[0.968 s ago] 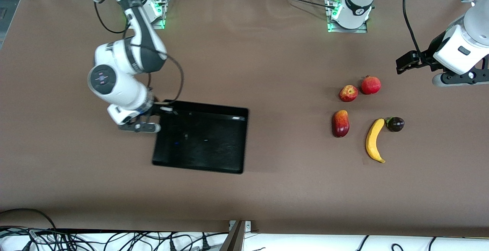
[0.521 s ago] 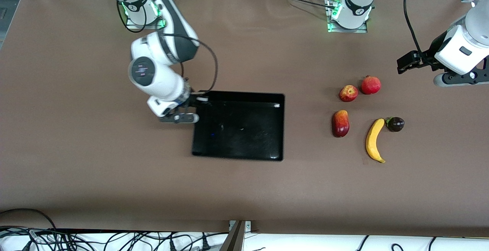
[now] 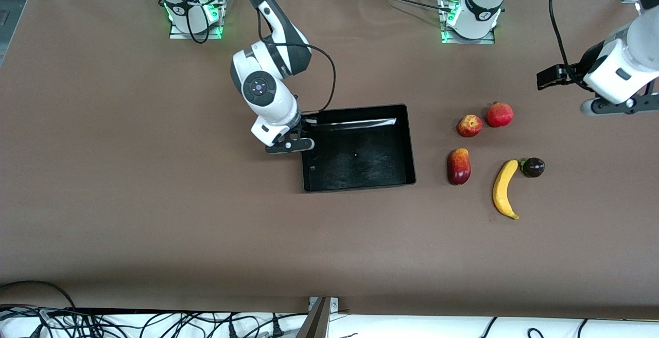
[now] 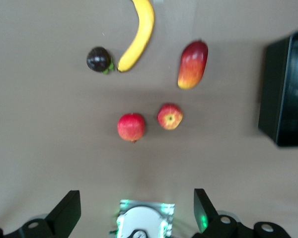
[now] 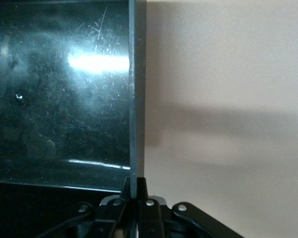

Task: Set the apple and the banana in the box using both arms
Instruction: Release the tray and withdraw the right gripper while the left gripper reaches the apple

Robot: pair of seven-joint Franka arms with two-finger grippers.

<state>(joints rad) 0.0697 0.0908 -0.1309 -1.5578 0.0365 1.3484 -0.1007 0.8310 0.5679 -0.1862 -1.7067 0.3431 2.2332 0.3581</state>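
Observation:
The black box (image 3: 410, 142) is held above mid-table, empty. My right gripper (image 3: 304, 131) is shut on the box's wall at the corner toward the right arm's end; the right wrist view shows the jaws (image 5: 133, 191) pinching the thin wall (image 5: 132, 99). The apple (image 3: 469, 125) and the banana (image 3: 504, 189) lie on the table toward the left arm's end, beside the box. My left gripper (image 3: 548, 77) is open and empty, up over the table past the fruits. Its wrist view shows the apple (image 4: 170, 116), the banana (image 4: 139, 34) and the box (image 4: 273, 89).
A uniformly red round fruit (image 3: 500, 114) sits beside the apple. A red-yellow mango-like fruit (image 3: 459, 166) lies between the box and the banana. A small dark purple fruit (image 3: 533, 167) touches the banana's tip. Cables run along the table's edge nearest the camera.
My right gripper has carried the box above the table toward the fruits, turning it somewhat. The left arm has shifted only slightly. The fruits have not moved.

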